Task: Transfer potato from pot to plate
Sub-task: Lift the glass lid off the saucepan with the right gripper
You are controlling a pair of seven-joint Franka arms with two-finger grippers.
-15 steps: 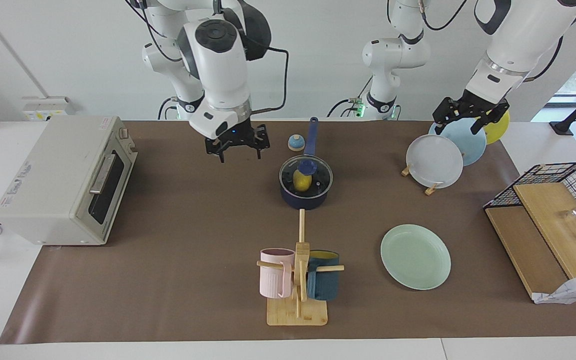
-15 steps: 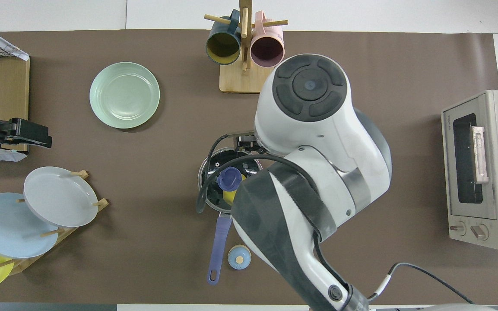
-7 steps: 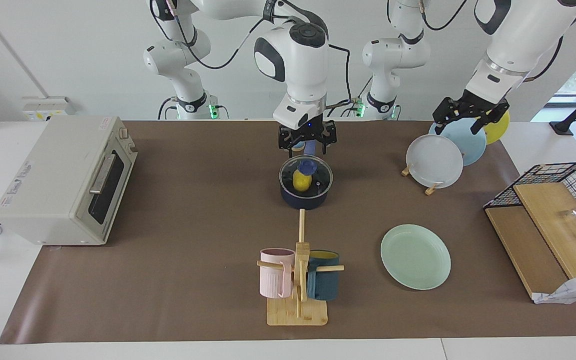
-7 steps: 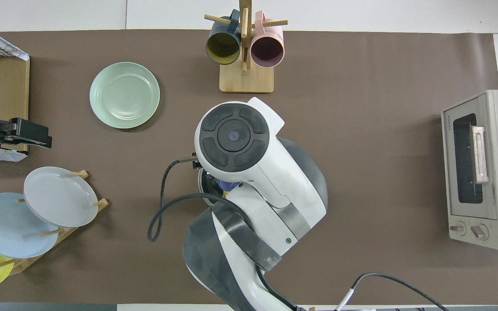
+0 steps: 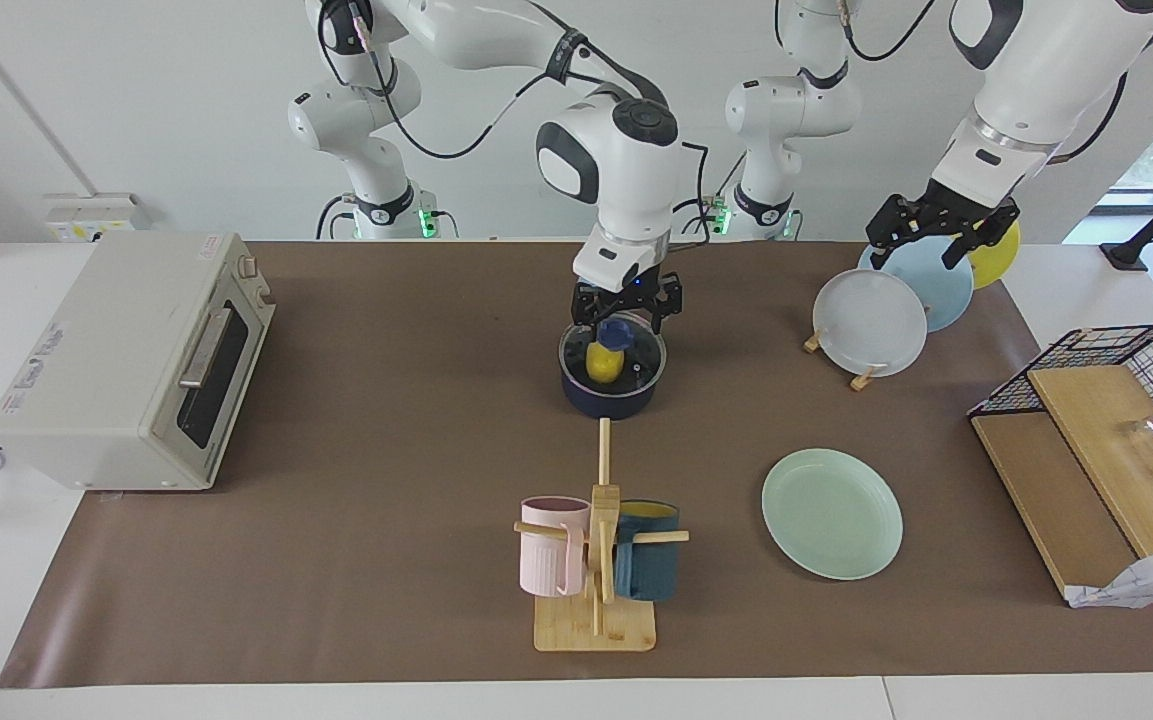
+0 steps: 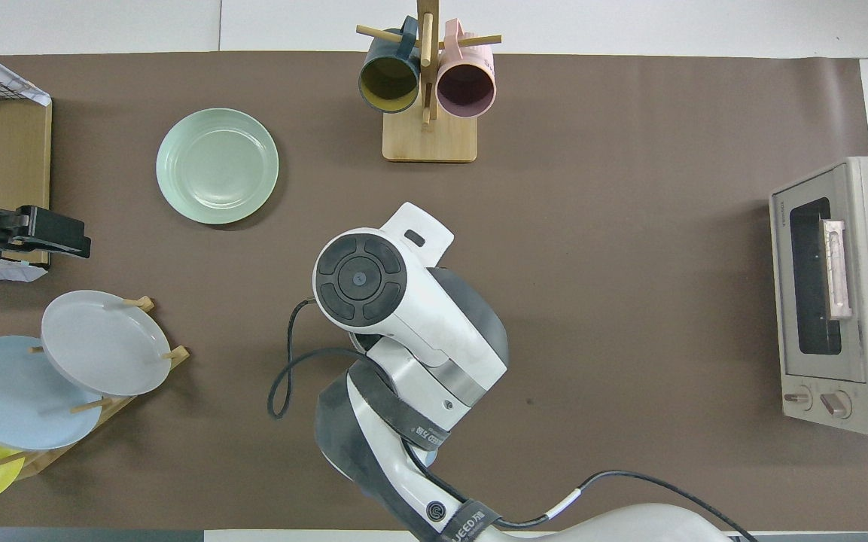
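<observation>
We see right hand (image 5: 626, 316) over lidded pot (image 5: 612, 390), spread around knob (image 5: 617, 331). Potato (image 5: 604, 362) glossy, light, slippery: grip across middle. Left hand (image 5: 939, 228) waits over plate rack, grip unclear.

The potato (image 5: 604, 364) sits in the pot (image 5: 612, 397) under its lid (image 5: 613, 350), mid-table. My right gripper (image 5: 626, 309) hangs over the lid's knob (image 5: 617, 330). The mug tree (image 5: 597, 560) stands farther from me than the pot; the plate (image 5: 832, 513) lies beside it, toward my left arm's end. My left gripper (image 5: 940, 228) waits over the plate rack (image 5: 861, 376).
</observation>
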